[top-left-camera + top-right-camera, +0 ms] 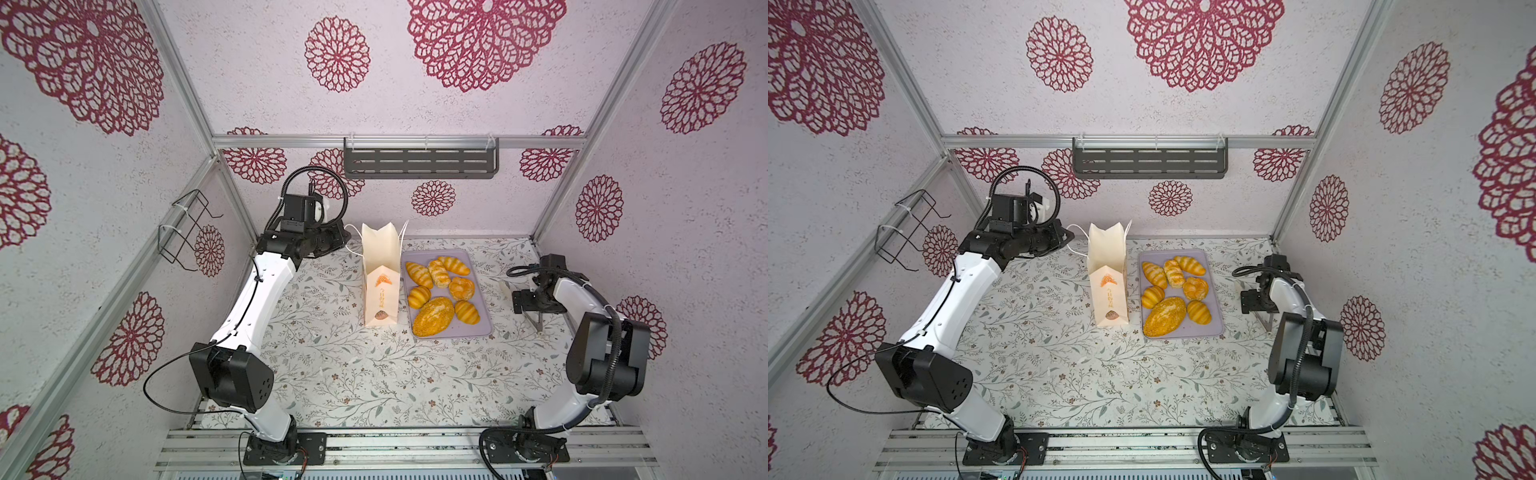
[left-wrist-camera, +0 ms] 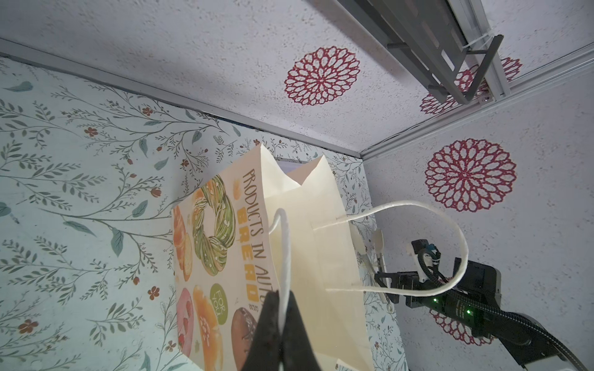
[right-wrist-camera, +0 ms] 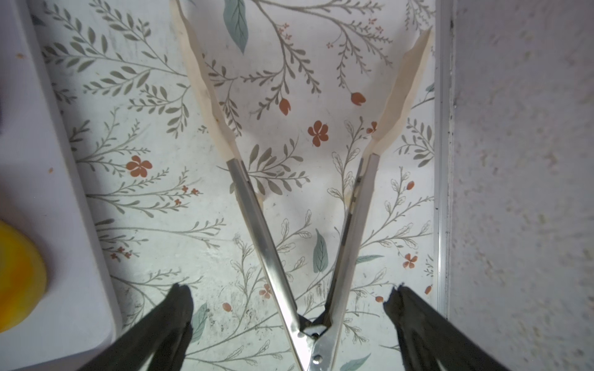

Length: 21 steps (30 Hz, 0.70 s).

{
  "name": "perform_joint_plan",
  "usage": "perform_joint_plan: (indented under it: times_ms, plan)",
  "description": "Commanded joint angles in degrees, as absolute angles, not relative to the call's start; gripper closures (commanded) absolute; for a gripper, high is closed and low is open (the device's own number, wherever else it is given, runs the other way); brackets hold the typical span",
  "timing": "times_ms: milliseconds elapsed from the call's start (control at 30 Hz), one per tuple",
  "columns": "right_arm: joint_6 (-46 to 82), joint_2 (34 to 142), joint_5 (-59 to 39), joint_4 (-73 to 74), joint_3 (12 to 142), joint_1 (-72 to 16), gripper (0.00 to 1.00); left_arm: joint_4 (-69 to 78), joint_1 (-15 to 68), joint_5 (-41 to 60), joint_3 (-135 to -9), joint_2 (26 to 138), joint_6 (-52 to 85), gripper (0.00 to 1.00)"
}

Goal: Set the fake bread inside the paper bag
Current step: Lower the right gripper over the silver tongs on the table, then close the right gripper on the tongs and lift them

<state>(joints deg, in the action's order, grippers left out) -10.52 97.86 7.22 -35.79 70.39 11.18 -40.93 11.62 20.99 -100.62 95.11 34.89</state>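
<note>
Fake bread [image 1: 439, 272], seven pieces, all on a lilac tray [image 1: 473, 328] just right of centre in both top views. Largest loaf [image 1: 433, 316] at the tray's near left corner, striped rolls and round buns packed close behind and beside it.

Paper bag [image 1: 382, 270] upright with its mouth open, just beside the tray's left edge and near the rear wall. Left gripper [image 2: 283, 298] clamped tight on one cord handle [image 2: 284, 257], the cord drawn out to the left of the bag. Second handle [image 2: 450, 231] looping free on the tray side.

Right gripper [image 3: 287, 297] spread wide, low over the table toward the right edge of the top views. Black fingers [image 3: 180, 308] on either side of a pair of metal tongs [image 3: 266, 231], touching neither arm. Tongs splayed open on the table, right of the tray and apart from it.

Strip of bare table between tray and tongs. Broad open stretch across the lower half of the top views, in front of bag and tray, between the two arms. Bag's tall wall standing between the left gripper and the bread.

Table [image 1: 353, 374] covered in a pale leaf-and-flower print. Pale walls with dark red rosettes. Grey slotted shelf [image 1: 419, 162] on the rear wall above the bag, black wire rack [image 1: 183, 232] on the left wall, aluminium bars at the corners.
</note>
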Motion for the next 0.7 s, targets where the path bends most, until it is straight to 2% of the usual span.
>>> perform_joint_plan:
  times_ms: [0,667]
  plan:
    - [-12.0,98.8,7.5,-35.3,71.0,11.7,0.01,-38.9,11.6,21.8,-99.7,94.1,35.0,1.0]
    - [-11.3,104.4,8.6,-35.0,74.0,12.1,0.02,-38.5,11.6,22.1,-99.1,94.5,35.4,1.0]
